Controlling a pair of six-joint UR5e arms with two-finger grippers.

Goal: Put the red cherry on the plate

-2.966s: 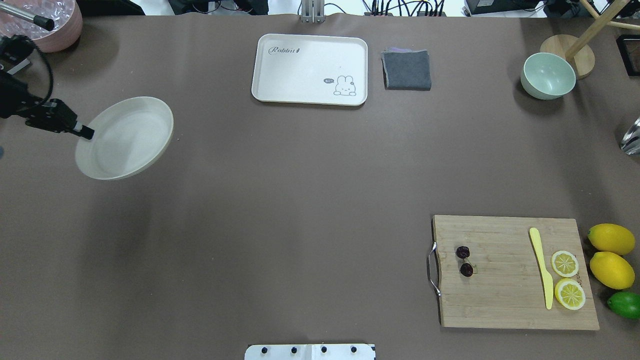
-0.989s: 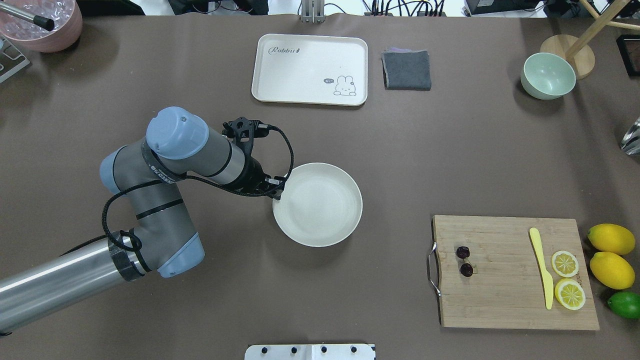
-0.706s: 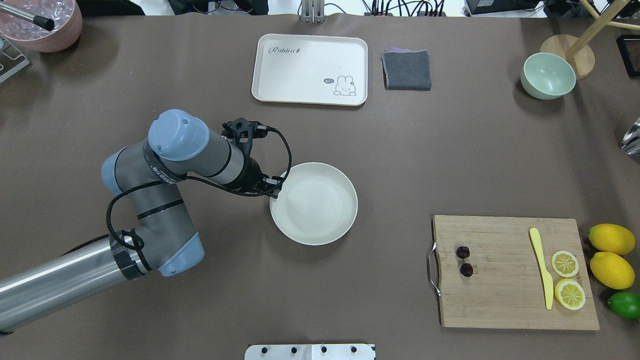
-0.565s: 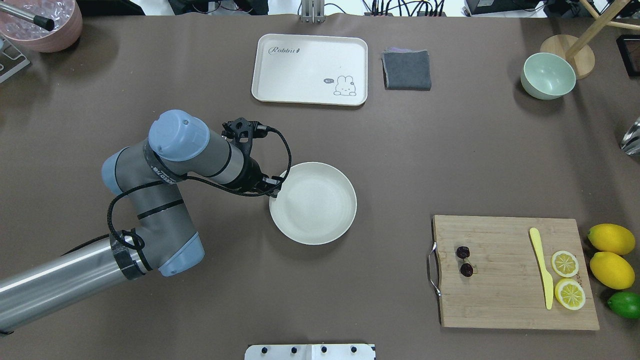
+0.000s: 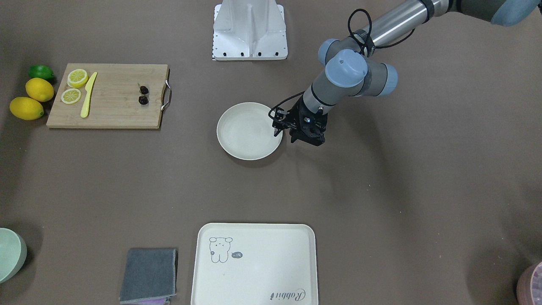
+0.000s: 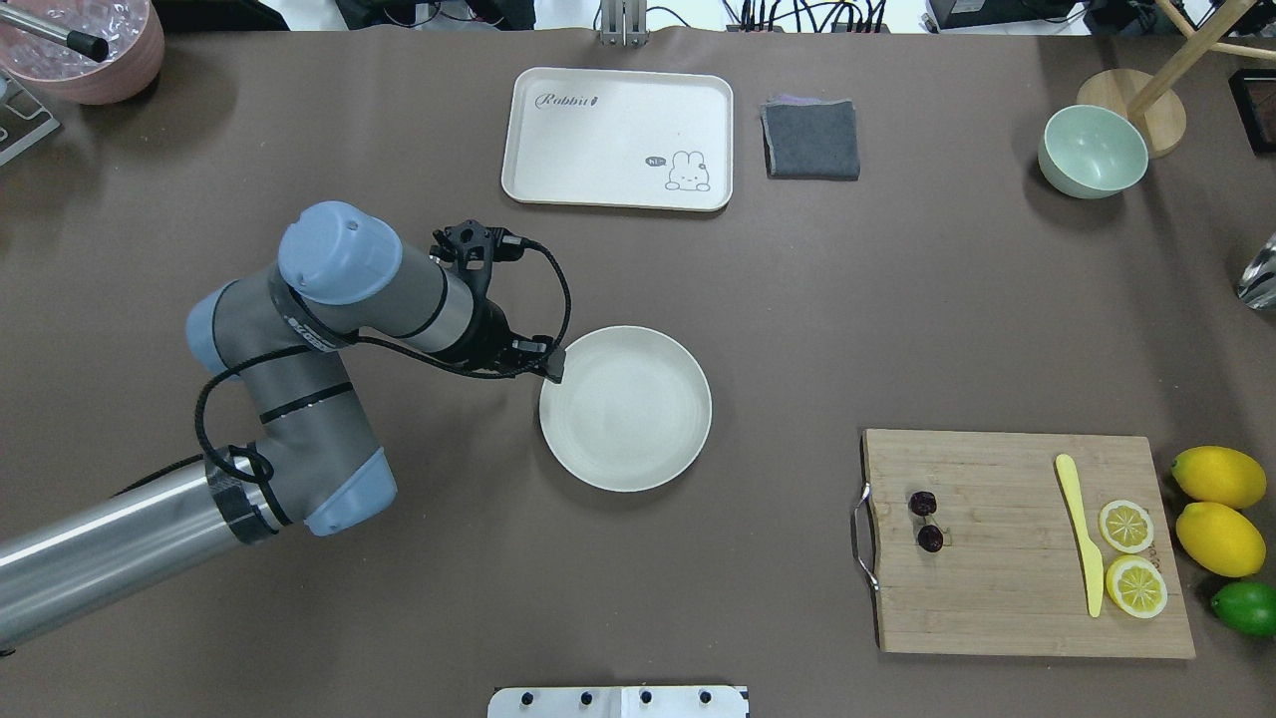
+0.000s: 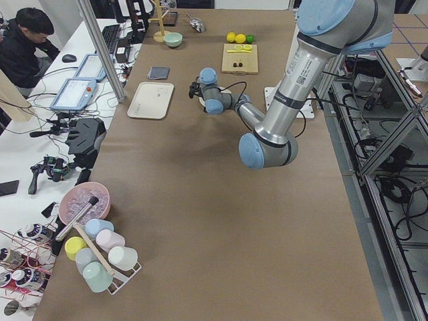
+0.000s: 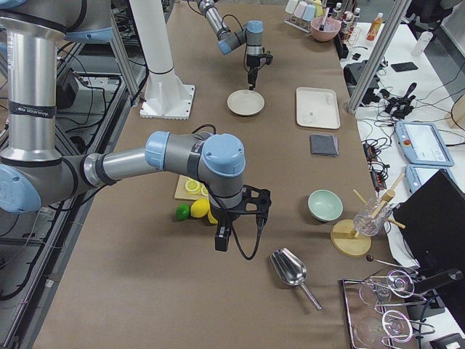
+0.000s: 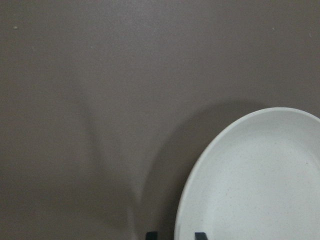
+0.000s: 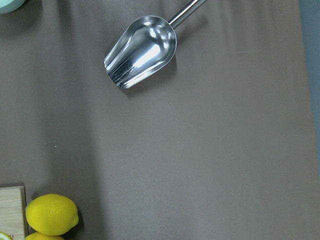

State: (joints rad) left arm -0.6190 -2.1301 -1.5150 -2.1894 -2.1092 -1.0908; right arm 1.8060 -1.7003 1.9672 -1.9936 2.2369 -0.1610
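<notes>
The red cherry [image 6: 930, 538] is a pair of dark maroon fruits lying on the left part of the wooden cutting board [image 6: 997, 598], also seen in the front view as the cherry [image 5: 143, 100]. The cream plate [image 6: 625, 407] rests flat on the table's middle, plain inside [image 5: 247, 131]. My left gripper [image 6: 551, 369] hovers at the plate's rim on the robot's left side, open; its two fingertips [image 9: 200, 235] straddle the rim [image 9: 182, 220] from above. My right gripper [image 8: 223, 236] hangs near the lemons, seen only from the side; I cannot tell its state.
A rabbit tray [image 6: 618, 100], grey cloth [image 6: 810, 140] and green bowl [image 6: 1092, 150] line the far side. On or beside the board are a yellow knife [image 6: 1082, 529], lemon slices [image 6: 1126, 526], lemons [image 6: 1218, 477] and a lime [image 6: 1246, 606]. A metal scoop [image 10: 142, 50] lies beyond.
The left arm carried the plate from the far left to the table's middle and set it down. In the last half second the gripper let go and rose slightly off the rim.
</notes>
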